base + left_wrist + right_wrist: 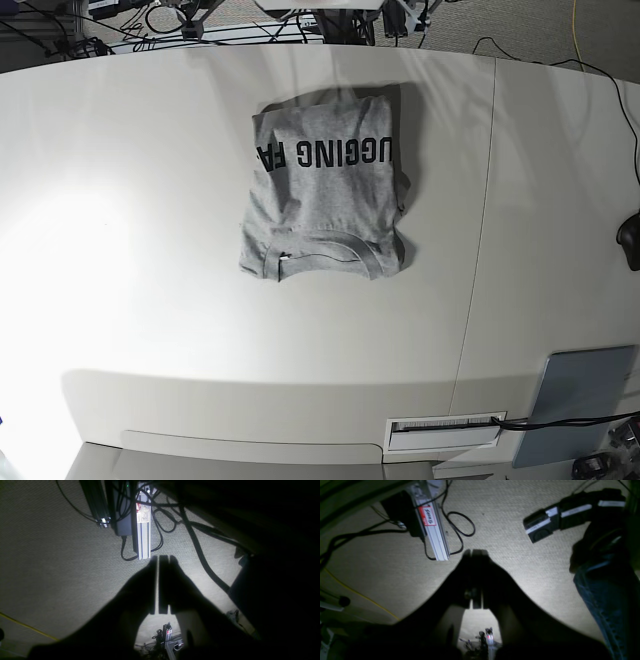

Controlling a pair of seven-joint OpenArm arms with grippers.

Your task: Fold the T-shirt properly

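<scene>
The heather-grey T-shirt [325, 190] lies folded into a compact rectangle on the white table [120, 250], a little behind its centre. Black block lettering faces up across its far half. The ribbed collar [322, 252] lies at its near edge. Neither arm shows in the base view. My left gripper [158, 558] is a dark silhouette with its jaws together and empty, seen over carpeted floor. My right gripper [473, 551] is likewise shut and empty over the floor. The shirt is out of both wrist views.
Below the grippers are an aluminium rail [143, 530] and black cables [200, 552]. The right wrist view shows a taped black device [545, 525] and a leg in jeans [607, 592]. A grey pad [585, 400] lies on the table's near right corner.
</scene>
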